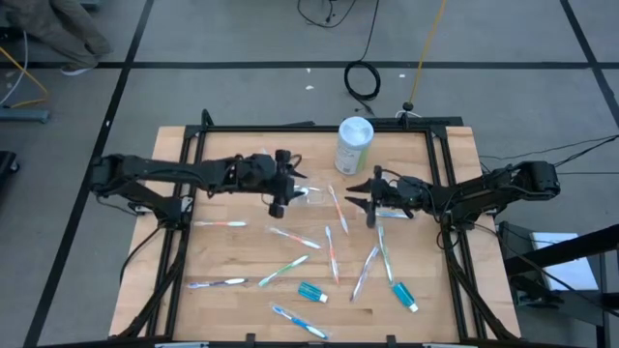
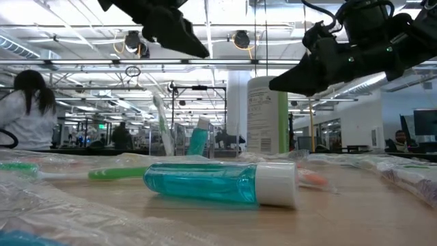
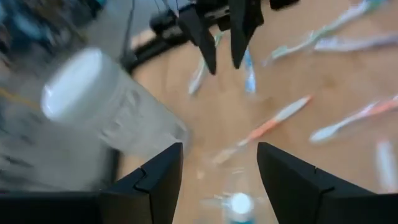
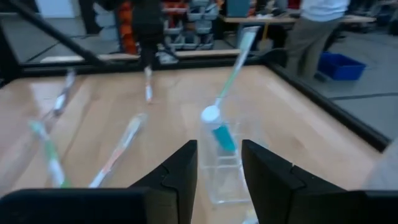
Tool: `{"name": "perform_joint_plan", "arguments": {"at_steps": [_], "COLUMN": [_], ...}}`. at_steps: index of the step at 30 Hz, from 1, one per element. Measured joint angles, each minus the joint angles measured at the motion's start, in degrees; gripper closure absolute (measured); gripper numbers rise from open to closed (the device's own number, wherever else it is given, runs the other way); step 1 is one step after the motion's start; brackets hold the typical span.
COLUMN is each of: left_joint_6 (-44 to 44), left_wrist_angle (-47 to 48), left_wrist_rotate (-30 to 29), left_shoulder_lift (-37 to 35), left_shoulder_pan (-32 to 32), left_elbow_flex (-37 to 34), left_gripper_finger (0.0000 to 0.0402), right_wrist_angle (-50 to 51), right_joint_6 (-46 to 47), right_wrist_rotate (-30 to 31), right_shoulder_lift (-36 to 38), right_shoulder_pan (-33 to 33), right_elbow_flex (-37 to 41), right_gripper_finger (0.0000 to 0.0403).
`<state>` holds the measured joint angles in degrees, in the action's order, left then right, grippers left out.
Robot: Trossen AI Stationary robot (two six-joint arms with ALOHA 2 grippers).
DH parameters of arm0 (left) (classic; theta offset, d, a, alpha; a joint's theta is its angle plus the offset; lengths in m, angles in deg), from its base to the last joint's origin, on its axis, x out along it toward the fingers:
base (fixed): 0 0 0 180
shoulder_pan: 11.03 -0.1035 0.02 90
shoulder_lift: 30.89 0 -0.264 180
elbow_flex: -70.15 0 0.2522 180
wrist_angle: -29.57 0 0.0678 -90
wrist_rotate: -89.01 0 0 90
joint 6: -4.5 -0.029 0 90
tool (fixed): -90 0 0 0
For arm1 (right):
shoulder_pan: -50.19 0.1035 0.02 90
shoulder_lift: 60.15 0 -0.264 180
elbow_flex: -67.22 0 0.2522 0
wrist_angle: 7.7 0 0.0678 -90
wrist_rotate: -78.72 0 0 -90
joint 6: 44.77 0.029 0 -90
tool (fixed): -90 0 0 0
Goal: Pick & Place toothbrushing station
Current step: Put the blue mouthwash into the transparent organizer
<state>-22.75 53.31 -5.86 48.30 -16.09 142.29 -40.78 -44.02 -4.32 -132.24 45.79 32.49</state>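
Observation:
A clear plastic cup [image 4: 222, 163] stands upright on the wooden table near its middle [image 1: 311, 193]. A blue toothpaste tube [image 4: 219, 132] and a toothbrush [image 4: 235, 70] stick up out of it. My left gripper [image 1: 290, 186] is open and empty, raised just left of the cup, whose top shows between its fingers [image 3: 238, 202]. My right gripper [image 1: 360, 201] is open and empty, raised just right of the cup and facing it [image 4: 219, 168]. Several pastel toothbrushes [image 1: 334, 253] and two blue tubes [image 1: 311, 292] [image 1: 401, 293] lie flat on the table.
A tall white-and-green canister [image 1: 355, 145] stands at the table's far edge, behind the cup. A black frame [image 1: 440, 193] borders the table. Toothbrushes lie scattered over the near half; one tube lies close to the low camera [image 2: 218, 183]. People are in the room beyond [image 2: 27, 109].

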Motion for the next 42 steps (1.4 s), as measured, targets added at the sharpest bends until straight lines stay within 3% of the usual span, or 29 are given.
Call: {"name": "perform_joint_plan", "arguments": {"at_steps": [4, 10, 21, 28, 34, 42], "left_joint_6": [12.67, 19.83, 21.61, 20.13, 18.67, 17.11], "left_wrist_angle": [2.05, 1.7, -1.06, -0.67, -0.59, -0.24], "left_wrist_rotate": [1.58, 1.66, -4.49, -6.31, -13.43, -17.1], "left_shoulder_lift": [1.1, 5.41, 15.05, 15.8, 15.61, 15.59], "left_shoulder_pan": [-1.22, -1.84, -1.75, -1.73, -1.8, -1.84], "left_elbow_flex": [-0.03, -0.05, -0.09, -0.12, -0.12, -0.12], "left_gripper_finger": [0.0188, 0.0188, 0.0188, 0.0188, 0.0188, 0.0188], "right_wrist_angle": [-1.65, -2.67, -1.58, -0.77, -0.84, -0.01], "right_joint_6": [-0.09, -0.09, 0.04, 0.06, 0.07, 0.07], "right_wrist_rotate": [3.59, 3.5, 3.49, 3.49, 3.47, 3.47], "right_shoulder_lift": [0.0, -0.01, -0.04, -0.04, -0.04, -0.04], "right_shoulder_pan": [0.02, 0.02, 0.0, 0.0, 0.0, 0.0], "right_elbow_flex": [-0.02, -0.02, -0.02, -0.02, -0.02, -0.02], "right_gripper_finger": [0.0262, 0.0226, 0.0219, 0.0221, 0.0222, 0.0222]}}
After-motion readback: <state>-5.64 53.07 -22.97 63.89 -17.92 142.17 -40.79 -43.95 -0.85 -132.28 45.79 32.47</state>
